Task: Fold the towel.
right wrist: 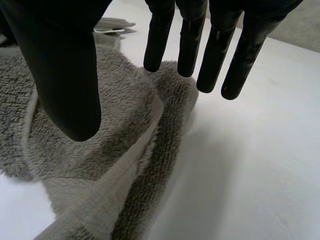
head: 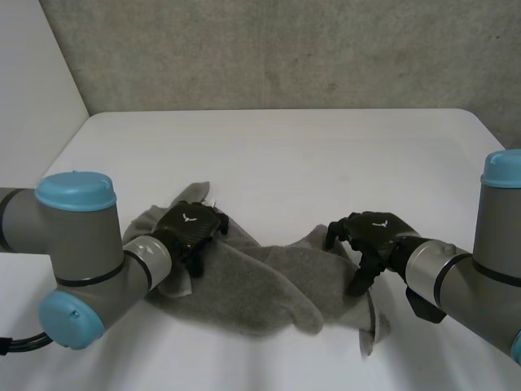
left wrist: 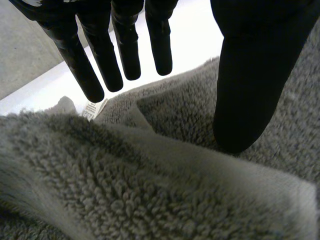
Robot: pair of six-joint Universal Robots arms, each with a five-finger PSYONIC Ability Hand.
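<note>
Grey concrete wall stands behind the white bench (head: pixel 326 155). A rumpled grey terry towel (head: pixel 260 285) lies bunched toward the near edge of the bench, stretched loosely between the two arms and not yet flat or folded.

The left hand (head: pixel 191 226) sits over the towel's left end, near a small white label (head: pixel 208 200). Its fingers (left wrist: pixel 125 50) are straight and spread wide from the thumb, with cloth beneath the palm but nothing pinched. The right hand (head: pixel 374 236) hovers at the towel's right end with its fingers (right wrist: pixel 215 55) likewise straight, apart from the thumb and holding nothing.

Taking opposite ends likely lets each hand find an edge, so the heap can be pulled out flat before any fold.
</note>
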